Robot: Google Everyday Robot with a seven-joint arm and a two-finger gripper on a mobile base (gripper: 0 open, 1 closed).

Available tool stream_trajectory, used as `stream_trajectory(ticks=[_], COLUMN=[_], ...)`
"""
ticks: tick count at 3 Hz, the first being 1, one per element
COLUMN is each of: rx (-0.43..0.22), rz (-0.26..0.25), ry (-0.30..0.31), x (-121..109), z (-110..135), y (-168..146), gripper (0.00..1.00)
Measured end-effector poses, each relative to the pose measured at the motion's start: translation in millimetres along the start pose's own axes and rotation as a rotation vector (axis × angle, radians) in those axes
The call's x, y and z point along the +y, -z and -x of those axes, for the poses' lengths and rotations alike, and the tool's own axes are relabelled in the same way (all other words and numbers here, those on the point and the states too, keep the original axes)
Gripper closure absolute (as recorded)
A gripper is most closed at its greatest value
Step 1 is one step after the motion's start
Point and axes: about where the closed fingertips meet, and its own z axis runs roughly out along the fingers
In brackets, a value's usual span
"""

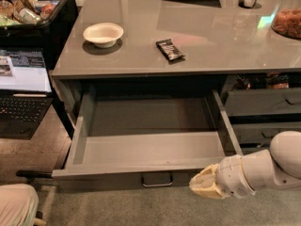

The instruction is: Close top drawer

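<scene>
The top drawer (146, 147) is pulled far out from under the grey counter. Its plain grey inside is empty. Its flat front faces me, with a small metal loop handle (157, 179) at the centre. My gripper (203, 185) is at the end of a white arm that comes in from the right. It sits just in front of the drawer front, to the right of the handle, at about the height of the front's lower edge.
On the counter (221, 41) lie a white bowl (103, 34) and a dark snack bar (170, 49). Grey drawers of the neighbouring stack (262, 101) are at the right. A laptop (23, 86) stands at the left, with a black bin of snacks (28, 8) above it.
</scene>
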Motion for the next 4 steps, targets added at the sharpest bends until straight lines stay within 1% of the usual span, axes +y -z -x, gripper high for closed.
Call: stream_trajectory(ticks=[1,2,3,4], rx=[0.004,0.006,0.034,0.068], rz=[-0.012,-0.018,-0.029,-0.055], ry=[-0.010,-0.025,-0.037,-0.036], x=[-11.6,-24.4,-45.2,-68.9], z=[-4.4,-10.0,-18.6,-22.9], y=[-13.9,-21.2,-24.2,-17.8], gripper=[1.00,0.81,0.58,0.34])
